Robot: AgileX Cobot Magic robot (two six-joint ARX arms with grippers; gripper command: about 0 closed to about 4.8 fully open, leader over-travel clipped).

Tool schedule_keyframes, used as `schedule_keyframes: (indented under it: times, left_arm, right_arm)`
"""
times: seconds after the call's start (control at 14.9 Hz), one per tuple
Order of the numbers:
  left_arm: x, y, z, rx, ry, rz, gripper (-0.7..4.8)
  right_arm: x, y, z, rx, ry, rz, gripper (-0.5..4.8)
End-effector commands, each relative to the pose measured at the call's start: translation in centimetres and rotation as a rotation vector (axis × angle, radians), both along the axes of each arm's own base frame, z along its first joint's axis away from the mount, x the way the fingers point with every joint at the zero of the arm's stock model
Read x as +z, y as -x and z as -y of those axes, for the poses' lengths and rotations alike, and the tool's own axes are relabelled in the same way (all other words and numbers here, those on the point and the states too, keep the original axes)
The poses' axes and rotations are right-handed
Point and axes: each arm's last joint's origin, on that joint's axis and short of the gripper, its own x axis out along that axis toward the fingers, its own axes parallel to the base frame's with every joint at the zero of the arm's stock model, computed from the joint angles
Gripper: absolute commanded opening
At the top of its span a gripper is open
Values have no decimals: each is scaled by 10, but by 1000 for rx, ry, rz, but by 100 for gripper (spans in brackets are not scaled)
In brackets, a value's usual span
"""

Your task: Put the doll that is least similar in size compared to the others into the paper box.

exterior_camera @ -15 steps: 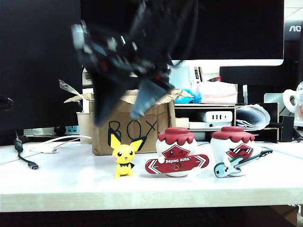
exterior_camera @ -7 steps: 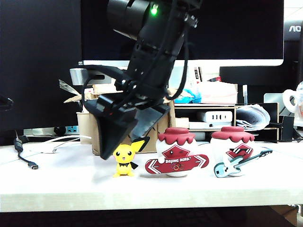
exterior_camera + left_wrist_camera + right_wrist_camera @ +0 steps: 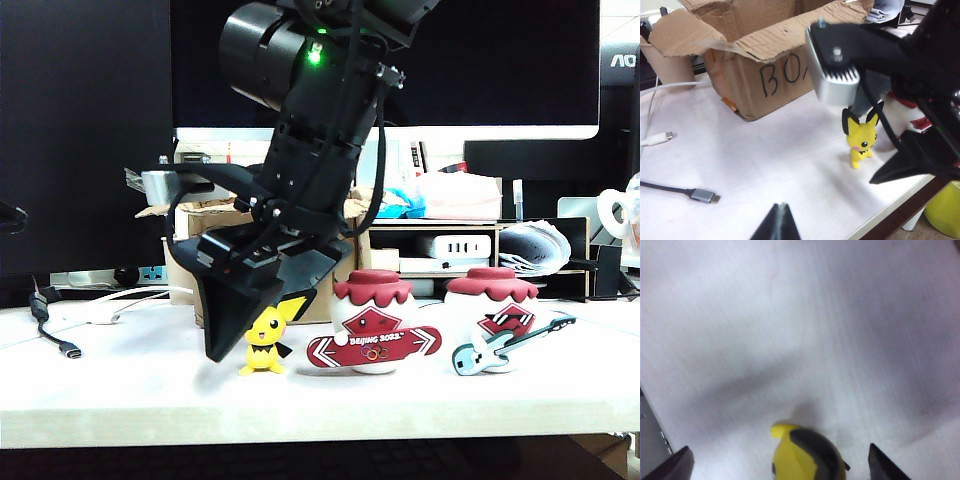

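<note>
The doll [image 3: 265, 340], small and yellow with black-tipped ears, stands on the white table in front of the paper box [image 3: 215, 222], a brown carton with "BOX" handwritten on it [image 3: 755, 70]. My right gripper [image 3: 262, 322] reaches across from above and hangs open over the doll. In the right wrist view the doll [image 3: 807, 457] sits between the two fingertips [image 3: 677, 462], apart from both. My left gripper [image 3: 781, 222] is shut and empty, hovering over bare table away from the doll [image 3: 860, 137].
A red-capped doll with a snowboard [image 3: 372, 328] stands close beside the yellow one, with a guitar doll [image 3: 495, 322] beyond it. A USB cable [image 3: 700, 195] lies on the left. A paper cup [image 3: 178, 268] stands beside the box. The table's front edge [image 3: 320, 425] is near.
My right gripper has come down from above the box to the yellow doll, and its open fingers now stand on either side of it. The dolls and the box have not moved.
</note>
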Motion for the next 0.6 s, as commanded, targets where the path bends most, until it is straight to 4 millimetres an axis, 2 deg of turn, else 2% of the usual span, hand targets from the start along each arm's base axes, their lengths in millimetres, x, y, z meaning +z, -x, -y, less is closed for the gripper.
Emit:
schedule_keyframes:
  times: [0.07, 0.13, 0.2, 0.27, 0.33, 0.47, 0.6]
  left_arm:
    - [2, 0, 0, 0, 8, 12, -5]
    - [2, 0, 0, 0, 7, 12, -5]
    - [2, 0, 0, 0, 7, 12, -5]
    - [2, 0, 0, 0, 7, 12, -5]
    - [2, 0, 0, 0, 7, 12, -5]
    - [2, 0, 0, 0, 7, 12, -5]
    - [2, 0, 0, 0, 7, 12, -5]
  right_arm:
    - [1, -1, -1, 4, -9, 10, 476]
    - [0, -1, -2, 4, -7, 12, 448]
    - [0, -1, -2, 19, -2, 20, 259]
    - [1, -1, -2, 28, 1, 27, 137]
    - [1, -2, -2, 15, 12, 47, 112]
    - [1, -4, -1, -12, 38, 90, 95]
    - [1, -4, -1, -18, 44, 99, 48]
